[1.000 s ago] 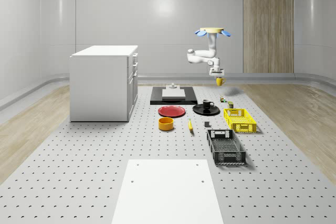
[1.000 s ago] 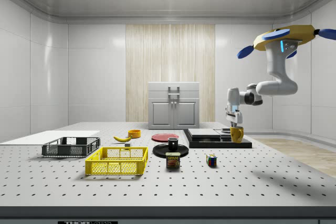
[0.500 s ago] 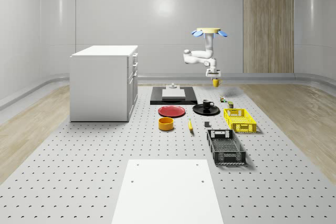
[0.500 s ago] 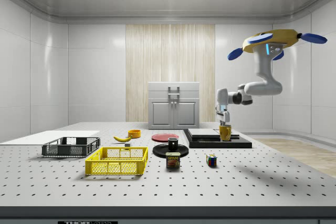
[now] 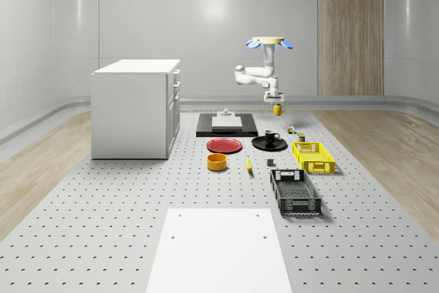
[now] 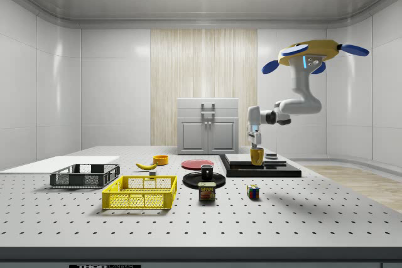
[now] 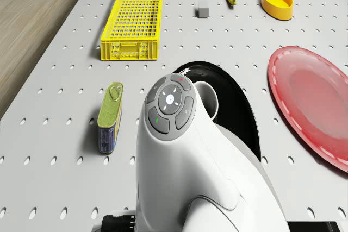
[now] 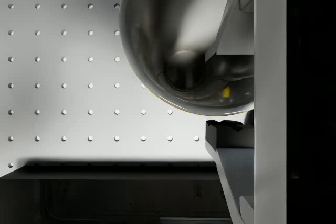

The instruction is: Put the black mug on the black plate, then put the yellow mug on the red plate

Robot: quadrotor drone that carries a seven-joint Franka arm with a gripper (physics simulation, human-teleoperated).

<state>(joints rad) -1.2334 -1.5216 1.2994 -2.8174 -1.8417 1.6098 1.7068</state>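
Drone (image 5: 272,41) hovers, tool (image 6: 255,147) apparently gripping yellow mug (image 6: 256,156) airborne.

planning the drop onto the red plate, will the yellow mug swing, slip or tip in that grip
The yellow mug looks rigid, so it should not flex. It hangs upright from the gripper, apparently pinched at its rim, so it might pivot if jolted. Its glossy inside suggests a slick wall. On the red plate its flat base probably stands steady.

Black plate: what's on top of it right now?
The black mug stands upright on the black plate. In the drone view the arm covers most of both. The yellow mug hangs in the gripper, off the plate.
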